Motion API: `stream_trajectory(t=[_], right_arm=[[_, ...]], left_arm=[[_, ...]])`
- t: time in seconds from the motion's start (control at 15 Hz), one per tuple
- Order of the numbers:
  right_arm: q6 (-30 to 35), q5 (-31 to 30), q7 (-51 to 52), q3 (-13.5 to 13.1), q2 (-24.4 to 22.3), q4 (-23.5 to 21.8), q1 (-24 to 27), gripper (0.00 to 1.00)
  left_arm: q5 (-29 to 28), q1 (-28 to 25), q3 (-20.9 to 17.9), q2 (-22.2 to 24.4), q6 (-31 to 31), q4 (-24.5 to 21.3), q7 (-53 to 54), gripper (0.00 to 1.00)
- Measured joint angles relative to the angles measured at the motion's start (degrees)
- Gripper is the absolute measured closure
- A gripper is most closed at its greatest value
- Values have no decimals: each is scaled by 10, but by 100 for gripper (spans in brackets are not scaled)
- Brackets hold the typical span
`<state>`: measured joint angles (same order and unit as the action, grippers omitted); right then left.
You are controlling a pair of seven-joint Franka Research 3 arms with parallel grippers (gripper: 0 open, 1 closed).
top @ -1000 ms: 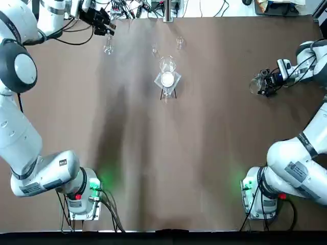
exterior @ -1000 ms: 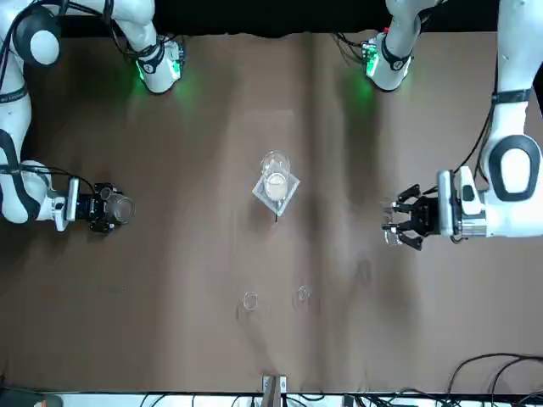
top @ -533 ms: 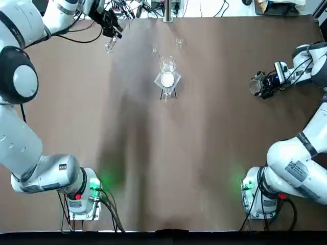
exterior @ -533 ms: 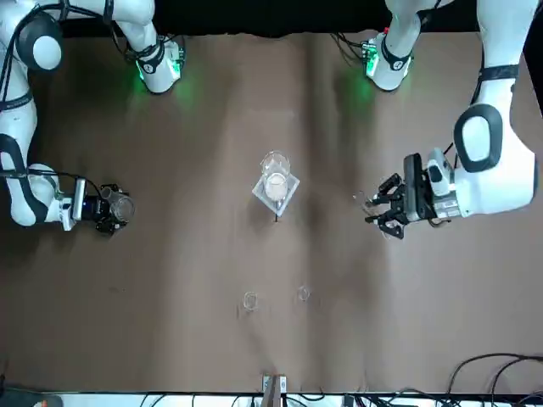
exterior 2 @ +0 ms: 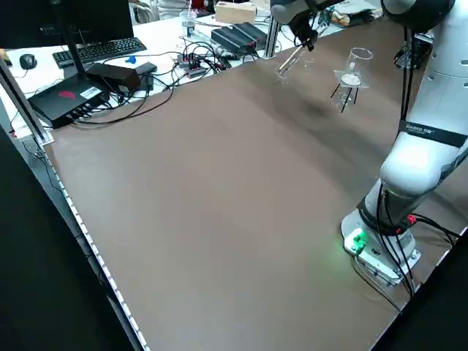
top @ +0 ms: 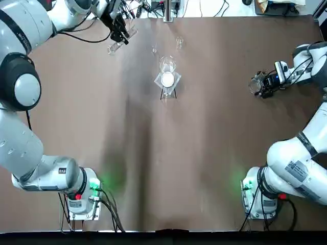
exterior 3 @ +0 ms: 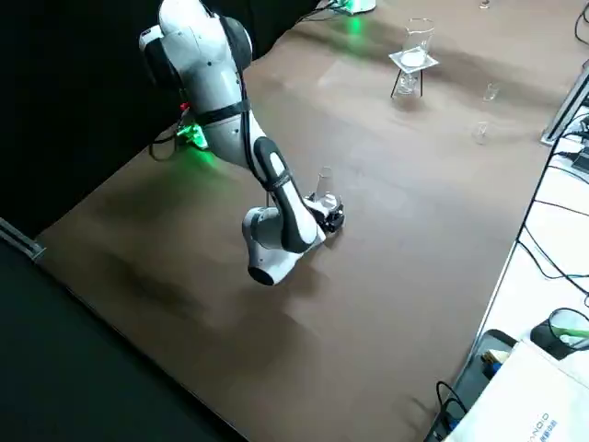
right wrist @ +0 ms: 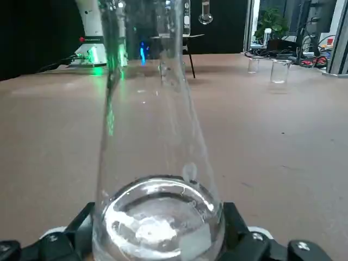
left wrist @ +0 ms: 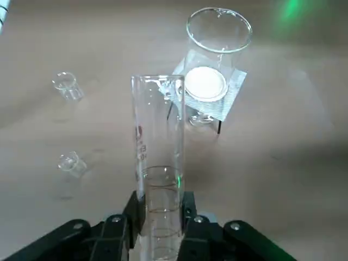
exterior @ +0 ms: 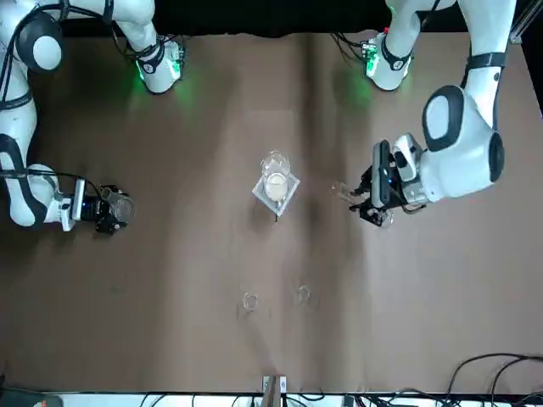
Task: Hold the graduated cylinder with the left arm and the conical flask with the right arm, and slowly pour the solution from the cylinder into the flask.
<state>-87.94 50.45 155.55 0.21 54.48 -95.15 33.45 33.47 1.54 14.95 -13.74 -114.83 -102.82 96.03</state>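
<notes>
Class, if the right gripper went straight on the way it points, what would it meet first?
The right gripper, holding the conical flask, would probably meet the table top first, though the exact line is unclear.

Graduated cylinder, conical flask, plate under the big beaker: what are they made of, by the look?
Graduated cylinder: likely clear glass, glossy; see-through wall, printed marks.
Conical flask: likely clear glass, smooth; background shows through, bright reflections at base.
Plate: pale, finely ribbed face; wire gauze or ribbed sheet, can't tell.
</notes>
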Motion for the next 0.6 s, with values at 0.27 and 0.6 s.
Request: stream_trajectory(t=[0.27, 0.6], right_arm=[[-5, 16, 0, 0, 1, 1, 0, 4], [-11, 19, -4, 0, 0, 10, -2, 4]], left_arm=[[-26, 37, 0, 14, -8, -3, -62, 66], [-72, 83, 0, 18, -27, -10, -129, 66]])
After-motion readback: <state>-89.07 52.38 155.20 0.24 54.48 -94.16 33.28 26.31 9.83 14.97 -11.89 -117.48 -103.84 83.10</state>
